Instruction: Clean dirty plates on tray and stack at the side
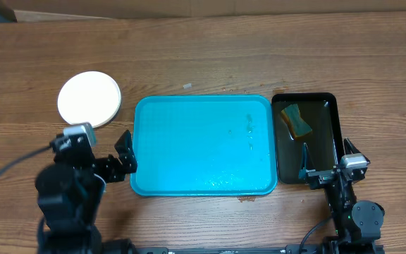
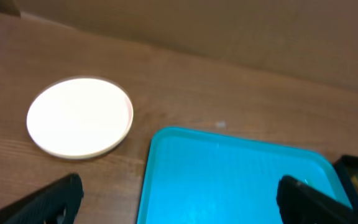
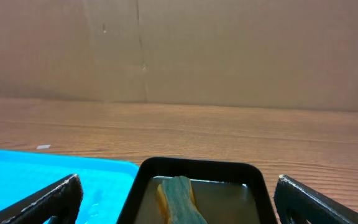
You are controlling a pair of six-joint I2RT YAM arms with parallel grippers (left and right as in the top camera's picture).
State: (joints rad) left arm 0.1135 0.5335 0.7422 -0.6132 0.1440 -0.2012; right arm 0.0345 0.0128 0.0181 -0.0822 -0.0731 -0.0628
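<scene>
Plates: round flat white plates (image 1: 89, 99), piled on the wooden surface (image 1: 203, 56) left of the tray.
Tray: large turquoise plastic tray (image 1: 189, 152), bare; cleaning looks finished.
Sponge: yellow-green sponge (image 1: 296, 120), lying in the narrow black tray (image 1: 305, 94).
End effectors: left end effector (image 2: 180, 193) and right end effector (image 3: 178, 193), both spread wide, empty.

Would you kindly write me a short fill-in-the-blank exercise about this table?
In the overhead view, the plates lie to the ___ of the turquoise tray.
The turquoise tray holds ___ plates.
The sponge lies in the narrow tray coloured ___.
The left gripper and right gripper both have their jaws ___.
Missing words: left; no; black; open.
</scene>
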